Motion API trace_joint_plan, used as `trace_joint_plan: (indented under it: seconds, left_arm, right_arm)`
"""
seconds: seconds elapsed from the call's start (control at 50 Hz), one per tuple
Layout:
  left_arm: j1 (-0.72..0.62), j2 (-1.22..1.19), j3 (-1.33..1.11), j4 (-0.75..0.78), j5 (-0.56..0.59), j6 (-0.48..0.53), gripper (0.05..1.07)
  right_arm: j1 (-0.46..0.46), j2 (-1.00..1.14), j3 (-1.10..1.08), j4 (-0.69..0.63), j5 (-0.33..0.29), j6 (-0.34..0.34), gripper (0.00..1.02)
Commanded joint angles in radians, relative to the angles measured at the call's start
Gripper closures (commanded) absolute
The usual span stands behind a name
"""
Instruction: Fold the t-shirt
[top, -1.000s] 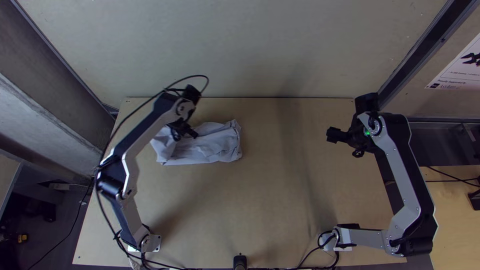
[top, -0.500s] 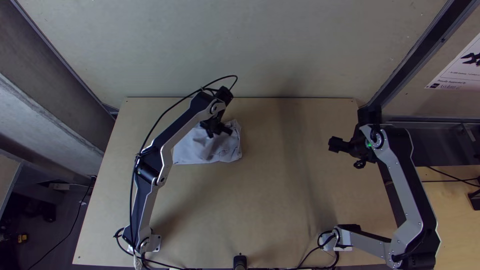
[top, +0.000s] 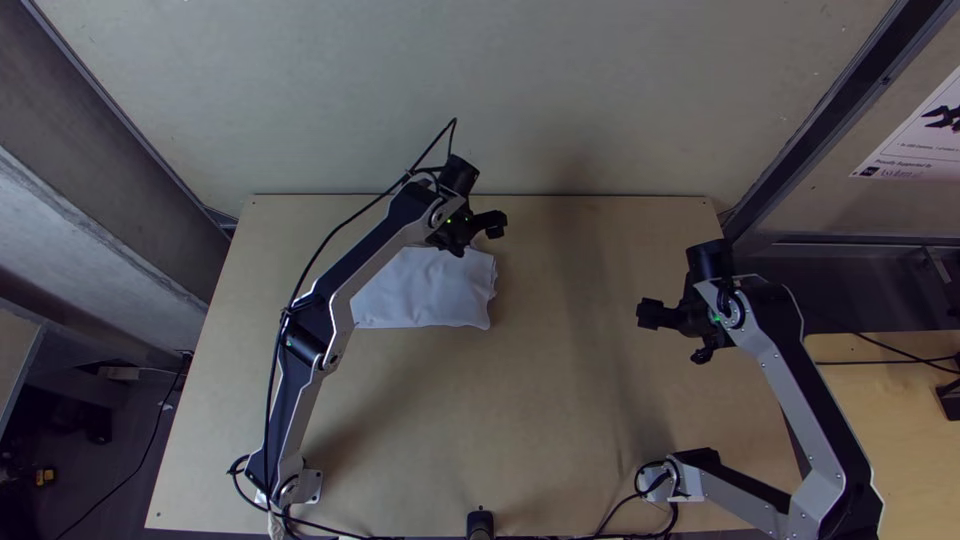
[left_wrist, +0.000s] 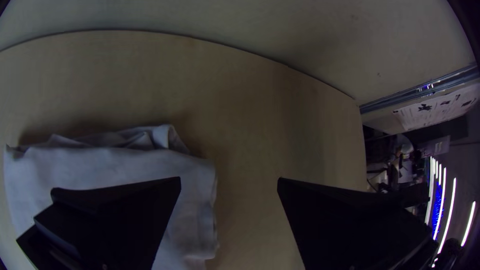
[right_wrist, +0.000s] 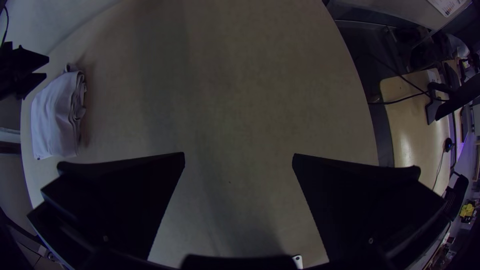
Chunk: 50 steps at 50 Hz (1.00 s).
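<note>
Above the far right corner of the t-shirt, my left gripper (top: 492, 224) hangs clear of the cloth. The light grey t-shirt (top: 425, 290) lies folded in several layers as a compact, smooth-topped bundle on the left half of the table. In the left wrist view, the left gripper (left_wrist: 229, 179) has its fingers wide apart, one over the t-shirt (left_wrist: 115, 165) and one over bare wood; loose folds bunch along the far edge. Well right of the cloth is my right gripper (top: 655, 314). The right wrist view has the right gripper (right_wrist: 239, 154) open and empty, with the t-shirt (right_wrist: 55, 117) farther off.
The wooden table (top: 560, 400) has bare surface in its middle and near part. A pale wall (top: 600, 100) rises behind the far edge. Past the right edge are a dark gap and another wooden surface (top: 905, 430) with cables.
My left gripper has moved right from the cloth's left part to beyond its far right corner. The cloth's left portion has come over rightward, leaving a shorter bundle. The right arm has shifted slightly nearer.
</note>
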Motion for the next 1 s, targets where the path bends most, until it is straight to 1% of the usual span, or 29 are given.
trace_joint_plan:
  seconds: [0.0, 0.06, 0.16, 0.22, 0.3, 0.36, 0.46, 0.54, 0.6, 0.66, 0.78, 0.86, 0.92, 0.98]
  left_arm:
    - [0.026, -0.029, 0.002, -0.02, 0.021, -0.036, 0.1]
    - [0.027, -0.044, -0.015, -0.035, 0.019, 0.013, 0.1]
    - [0.035, -0.104, -0.063, -0.058, 0.021, 0.17, 0.1]
    - [0.049, -0.142, -0.084, -0.052, -0.025, 0.207, 0.1]
    - [0.069, -0.199, -0.112, -0.05, -0.093, 0.3, 0.1]
    - [0.093, -0.253, -0.137, -0.05, -0.106, 0.363, 0.1]
    - [0.141, -0.345, -0.166, -0.05, -0.153, 0.423, 0.1]
    - [0.187, -0.417, -0.187, -0.05, -0.208, 0.46, 0.1]
    - [0.23, -0.48, -0.221, -0.044, -0.218, 0.517, 0.1]
    - [0.276, -0.544, -0.264, -0.02, -0.228, 0.549, 0.1]
    - [0.365, -0.69, -0.394, 0.063, -0.228, 0.616, 0.1]
    - [0.409, -0.802, -0.519, 0.161, -0.228, 0.664, 0.1]
    - [0.449, -0.878, -0.601, 0.223, -0.228, 0.684, 0.1]
    - [0.474, -0.946, -0.669, 0.252, -0.228, 0.691, 0.1]
  right_arm:
    - [0.002, -0.014, -0.004, 0.02, 0.005, 0.016, 0.03]
    - [-0.004, -0.012, 0.013, 0.031, 0.008, 0.005, 0.03]
    - [-0.024, -0.006, 0.055, 0.069, 0.01, -0.035, 0.03]
    - [-0.04, 0.0, 0.087, 0.101, 0.011, -0.064, 0.03]
    - [-0.063, 0.006, 0.131, 0.159, 0.011, -0.119, 0.03]
    - [-0.073, 0.009, 0.174, 0.192, 0.01, -0.164, 0.03]
    - [-0.078, 0.006, 0.242, 0.258, 0.01, -0.219, 0.03]
    - [-0.087, 0.002, 0.283, 0.305, 0.01, -0.246, 0.03]
    - [-0.101, 0.0, 0.318, 0.331, 0.008, -0.276, 0.03]
    - [-0.102, -0.002, 0.358, 0.347, 0.008, -0.296, 0.03]
    - [-0.101, -0.011, 0.435, 0.353, 0.005, -0.339, 0.03]
    - [-0.099, -0.037, 0.458, 0.373, -0.003, -0.362, 0.03]
    - [-0.099, -0.068, 0.455, 0.41, -0.016, -0.369, 0.03]
    - [-0.099, -0.101, 0.447, 0.434, -0.019, -0.371, 0.03]
